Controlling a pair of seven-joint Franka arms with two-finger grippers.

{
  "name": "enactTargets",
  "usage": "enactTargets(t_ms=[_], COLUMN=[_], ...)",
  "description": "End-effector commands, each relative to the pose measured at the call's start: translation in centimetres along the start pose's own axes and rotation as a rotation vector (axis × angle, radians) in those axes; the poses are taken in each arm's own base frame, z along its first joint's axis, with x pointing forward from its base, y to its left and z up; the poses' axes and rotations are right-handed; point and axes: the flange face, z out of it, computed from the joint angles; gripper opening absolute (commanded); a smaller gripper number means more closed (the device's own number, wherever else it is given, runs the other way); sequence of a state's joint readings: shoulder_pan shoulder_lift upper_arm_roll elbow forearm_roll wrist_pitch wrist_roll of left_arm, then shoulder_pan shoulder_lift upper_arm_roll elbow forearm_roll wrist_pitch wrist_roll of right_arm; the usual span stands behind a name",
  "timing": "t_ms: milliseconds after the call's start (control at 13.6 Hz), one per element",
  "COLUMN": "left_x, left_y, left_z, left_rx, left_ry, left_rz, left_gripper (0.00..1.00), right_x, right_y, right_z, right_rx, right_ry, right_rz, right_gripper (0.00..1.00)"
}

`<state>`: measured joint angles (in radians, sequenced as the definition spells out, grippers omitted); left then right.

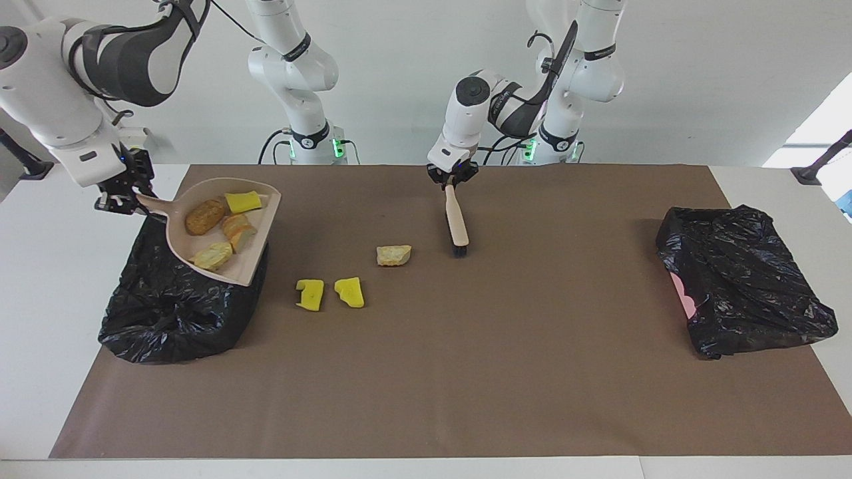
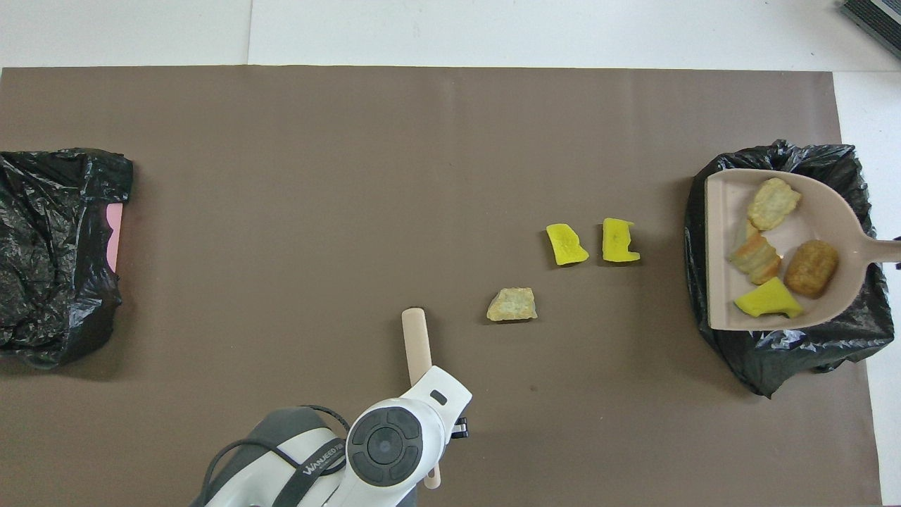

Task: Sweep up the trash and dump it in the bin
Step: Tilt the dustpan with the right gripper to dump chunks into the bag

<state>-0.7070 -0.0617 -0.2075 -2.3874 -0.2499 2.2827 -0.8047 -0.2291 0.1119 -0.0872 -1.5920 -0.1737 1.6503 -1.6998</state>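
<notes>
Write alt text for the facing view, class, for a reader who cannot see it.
The right gripper holds a dustpan carrying four scraps over a black-bagged bin. Three scraps remain on the brown mat, and the left gripper holds a brush.

Facing view: high, across the table (image 1: 40,279), looking toward both robots.
Overhead view: above the robots' end, looking steeply down and forward.
Shared: brown mat (image 1: 506,372) (image 2: 281,176), half a turn apart.
</notes>
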Motion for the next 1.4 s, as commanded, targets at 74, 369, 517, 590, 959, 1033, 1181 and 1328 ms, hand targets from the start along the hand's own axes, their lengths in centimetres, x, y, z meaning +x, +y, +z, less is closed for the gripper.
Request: enactTargets(t_ms=[74, 369, 517, 590, 959, 1033, 1181, 1328], left_x=[-0.4, 2.9, 6.3, 7.8, 15.7, 16.5, 17.7, 18.8], left_y=[-0.1, -0.8, -2.2, -3.2, -10.6, -12.3, -16.3, -20.3], left_z=[0.3, -1.0, -3.3, -4.1, -9.2, -9.7, -11.0, -13.2], left_rx=[-0.015, -0.033, -0.065, -0.078, -0.076, -0.066, -0.047, -0.037], left_ry=[0.003, 0.010, 0.045, 0.056, 0.150, 0.143, 0.122, 0.106], left_rz=[-0.020, -0.058, -0.106, -0.136, -0.189, -0.173, -0.128, -0.079], left_gripper=[0.39, 1.00, 1.00, 1.00, 1.00, 1.00, 1.00, 1.00], right_x=[-3.2, -2.9, -1.3, -0.9, -1.4, -1.5, -1.0, -1.5], right_y=[0.3, -0.5, -2.0, -2.5, -3.2, -3.3, -3.1, -2.5], right_z=[-0.7, 0.1, 0.9, 1.4, 1.1, 1.3, 1.0, 0.3], right_rx=[-0.129, -0.178, -0.153, -0.160, -0.172, -0.161, -0.165, -0.172], right_ry=[-0.160, -0.299, -0.392, -0.405, -0.548, -0.549, -0.549, -0.552], right_rz=[-0.094, -0.154, -0.220, -0.211, -0.204, -0.201, -0.203, -0.206], right_gripper=[0.00, 0.00, 0.00, 0.00, 0.00, 0.00, 0.00, 0.00])
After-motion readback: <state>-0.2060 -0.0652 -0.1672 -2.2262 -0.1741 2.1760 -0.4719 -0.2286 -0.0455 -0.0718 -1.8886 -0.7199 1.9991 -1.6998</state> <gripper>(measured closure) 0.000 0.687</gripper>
